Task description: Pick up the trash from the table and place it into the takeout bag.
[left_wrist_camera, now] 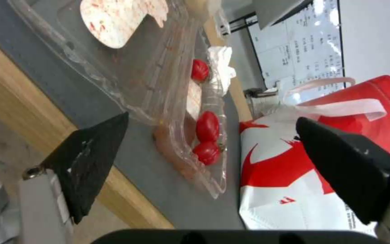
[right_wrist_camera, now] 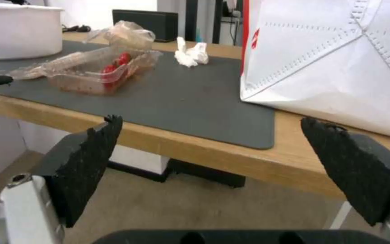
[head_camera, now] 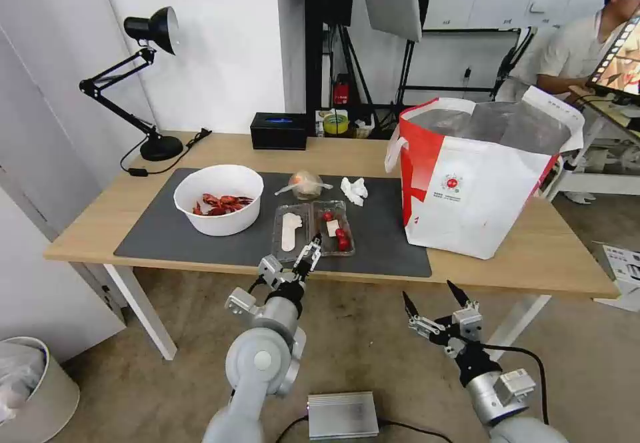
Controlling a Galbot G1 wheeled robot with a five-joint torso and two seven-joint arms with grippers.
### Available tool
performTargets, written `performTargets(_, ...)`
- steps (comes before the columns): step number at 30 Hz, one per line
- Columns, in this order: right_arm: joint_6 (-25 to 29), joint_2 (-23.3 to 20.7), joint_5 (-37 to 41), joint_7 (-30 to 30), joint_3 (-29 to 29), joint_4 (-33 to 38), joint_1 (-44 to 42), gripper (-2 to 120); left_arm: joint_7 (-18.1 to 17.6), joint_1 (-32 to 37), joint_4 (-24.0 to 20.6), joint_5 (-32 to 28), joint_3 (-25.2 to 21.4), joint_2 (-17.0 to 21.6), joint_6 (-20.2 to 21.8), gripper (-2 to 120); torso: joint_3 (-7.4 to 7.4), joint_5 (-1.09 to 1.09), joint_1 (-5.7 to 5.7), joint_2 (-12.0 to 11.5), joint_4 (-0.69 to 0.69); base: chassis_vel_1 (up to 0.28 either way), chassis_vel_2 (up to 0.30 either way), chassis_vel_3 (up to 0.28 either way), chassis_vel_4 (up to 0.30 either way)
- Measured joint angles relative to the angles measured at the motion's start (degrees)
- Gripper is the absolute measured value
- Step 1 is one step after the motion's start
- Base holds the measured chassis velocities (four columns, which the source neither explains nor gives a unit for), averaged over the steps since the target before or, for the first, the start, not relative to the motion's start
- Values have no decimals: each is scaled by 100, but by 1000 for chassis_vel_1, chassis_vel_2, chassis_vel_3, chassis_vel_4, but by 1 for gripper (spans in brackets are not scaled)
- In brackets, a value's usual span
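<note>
Left hand (head_camera: 311,251) hovers at the near edge of the surface (head_camera: 547,256), fingers spread wide and released, just short of the clear tray (head_camera: 313,228) with its small red tomatoes (left_wrist_camera: 208,126). That tray lies open on the grey mat (head_camera: 387,229), between the white bowl (head_camera: 219,197) of crayfish shells and the takeout bag (head_camera: 477,183). Behind it sit the knotted bag (head_camera: 305,184) and the crumpled tissue (head_camera: 354,189). Right hand (head_camera: 433,303) waits low, in front of the surface edge, also released and empty.
</note>
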Motion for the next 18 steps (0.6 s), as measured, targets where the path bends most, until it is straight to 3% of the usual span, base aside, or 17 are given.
performTargets(18, 16, -25, 19, 17, -67, -76, 52, 100, -221, -108, 128, 20, 3, -37, 37, 100, 0, 0, 0, 0, 0, 0, 0, 0, 0)
